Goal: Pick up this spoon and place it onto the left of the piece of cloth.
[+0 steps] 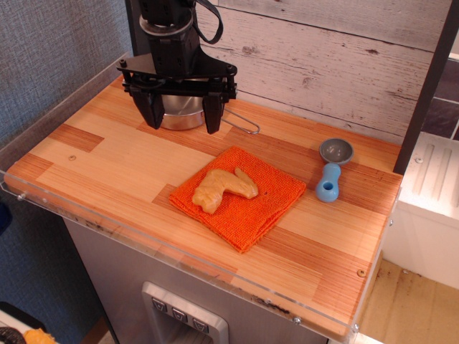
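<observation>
Spoon [331,172] lies on the counter [129,154] at 3 o'clock of the cloth [247,204], handle along 12–6, toward 4 o'clock from the parted, empty fingers [181,118].

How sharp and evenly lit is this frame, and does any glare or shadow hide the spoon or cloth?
In observation.image: soft, even light, faint shadows; spoon and orange cloth sharp and unobscured; the hand, open, casts a dim shadow around the steel pan; slight sheen on the acrylic rim; no motion blur.
</observation>
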`<state>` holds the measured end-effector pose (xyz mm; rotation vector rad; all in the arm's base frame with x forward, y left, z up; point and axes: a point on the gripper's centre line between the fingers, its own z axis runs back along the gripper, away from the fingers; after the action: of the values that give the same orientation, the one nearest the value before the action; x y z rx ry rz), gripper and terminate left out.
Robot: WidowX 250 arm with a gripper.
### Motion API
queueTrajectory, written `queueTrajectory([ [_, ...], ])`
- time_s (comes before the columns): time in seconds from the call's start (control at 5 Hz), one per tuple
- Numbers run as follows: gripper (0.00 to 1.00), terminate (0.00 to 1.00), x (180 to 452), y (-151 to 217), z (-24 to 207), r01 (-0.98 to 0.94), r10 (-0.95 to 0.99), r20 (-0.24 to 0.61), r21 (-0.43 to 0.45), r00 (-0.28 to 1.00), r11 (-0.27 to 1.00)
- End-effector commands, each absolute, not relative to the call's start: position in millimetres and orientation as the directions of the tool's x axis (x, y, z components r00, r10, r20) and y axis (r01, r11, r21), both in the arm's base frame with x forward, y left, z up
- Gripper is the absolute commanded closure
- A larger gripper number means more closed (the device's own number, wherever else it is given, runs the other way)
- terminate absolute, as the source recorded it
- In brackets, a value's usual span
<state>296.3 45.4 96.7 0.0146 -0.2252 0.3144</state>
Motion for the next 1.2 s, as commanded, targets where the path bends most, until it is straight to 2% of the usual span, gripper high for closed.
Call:
queueTrajectory([
  [0.0,0.00,0.00,296,45,97,-0.308,0.305,0.222,-0.021,0.926,0.951],
  [0.4,0.00,0.00,319,-12,98,-0.229,0.238,0.253,-0.067,0.938,0.971],
  [0.8,0.00,0.00,350,-73,79,-0.178,0.187,0.243,-0.058,0.952,0.982],
  [1.0,0.00,0.00,358,-87,69,-0.196,0.210,0.226,-0.081,0.951,0.977],
])
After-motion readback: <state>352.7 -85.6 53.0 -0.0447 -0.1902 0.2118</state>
